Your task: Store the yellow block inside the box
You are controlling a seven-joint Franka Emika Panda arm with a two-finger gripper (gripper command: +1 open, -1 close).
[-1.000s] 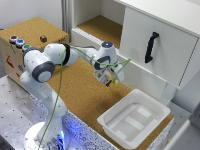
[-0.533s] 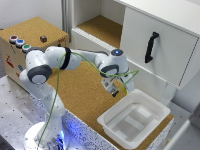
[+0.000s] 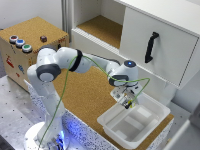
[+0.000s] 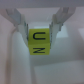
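Yellow block (image 4: 38,42) btwn pincer (image 4: 39,26) fingers, over box (image 3: 159,116)

The box (image 3: 150,116) looks like smooth white plastic with a soft sheen. It rests on a cork-like tabletop (image 3: 87,95), matt and grainy brown. The yellow block (image 4: 37,42) has flat, smooth faces printed with black letters. The wooden box (image 3: 30,47) shows a speckled cork top. The cabinet (image 3: 165,40) is matt white board with a glossy black handle (image 3: 151,46).
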